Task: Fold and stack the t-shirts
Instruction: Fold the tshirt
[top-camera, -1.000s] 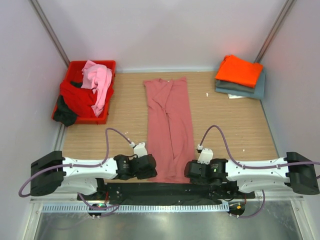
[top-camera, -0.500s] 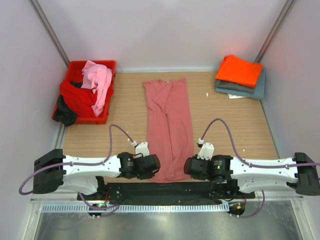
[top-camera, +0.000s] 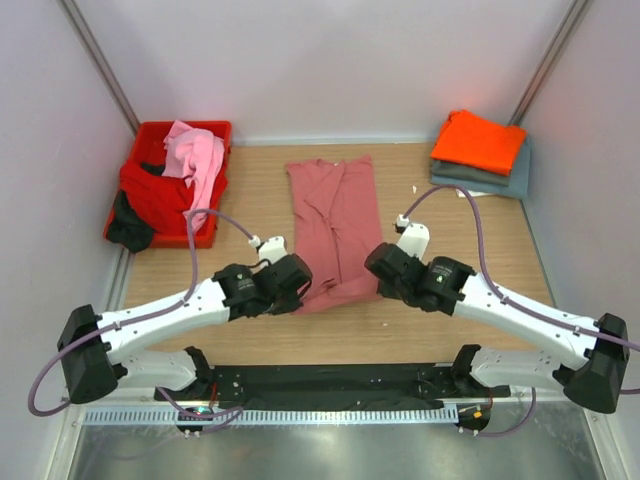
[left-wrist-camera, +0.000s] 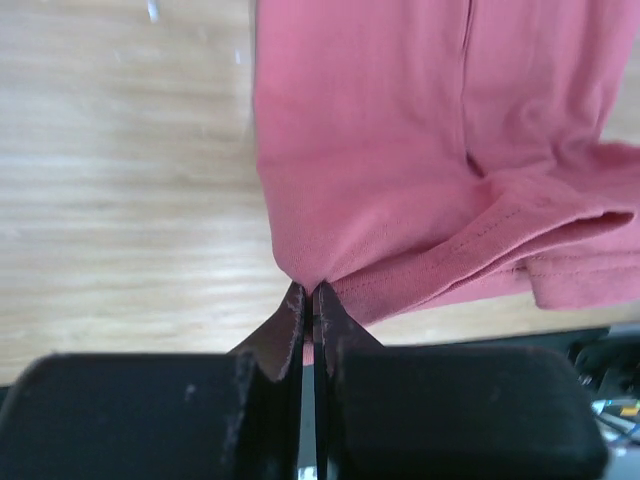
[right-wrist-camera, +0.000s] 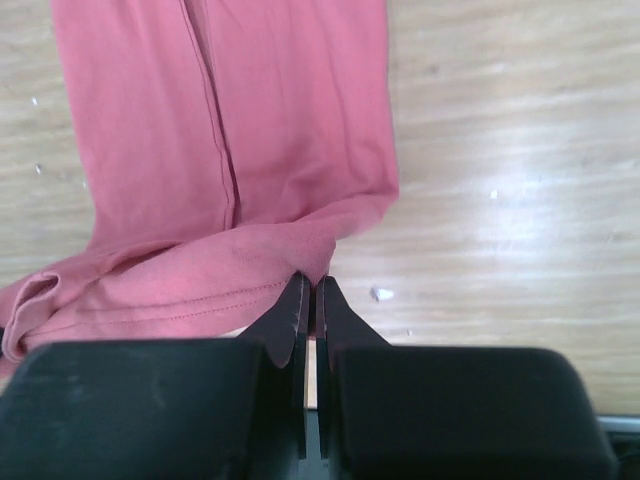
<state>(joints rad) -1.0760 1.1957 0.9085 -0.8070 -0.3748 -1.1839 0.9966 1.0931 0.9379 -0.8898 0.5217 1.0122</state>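
Observation:
A salmon-pink t-shirt (top-camera: 335, 215) lies lengthwise in the middle of the table, folded narrow, its near hem lifted and doubled back. My left gripper (top-camera: 303, 283) is shut on the hem's left corner (left-wrist-camera: 300, 275). My right gripper (top-camera: 372, 268) is shut on the hem's right corner (right-wrist-camera: 318, 268). The hem sags between the two grippers. An orange t-shirt (top-camera: 478, 140) tops a folded stack on a grey-blue one (top-camera: 500, 180) at the far right. Light pink (top-camera: 195, 160), red (top-camera: 155, 195) and dark (top-camera: 128, 228) t-shirts fill a crate.
The red plastic crate (top-camera: 205, 130) stands at the far left by the wall. Small white scraps (right-wrist-camera: 381, 294) lie on the wooden table (top-camera: 250, 200). Walls close in the table on three sides.
Both grippers shut on the near hem corners at the table's front edge, then lifted and carried the hem away from me, over the shirt.

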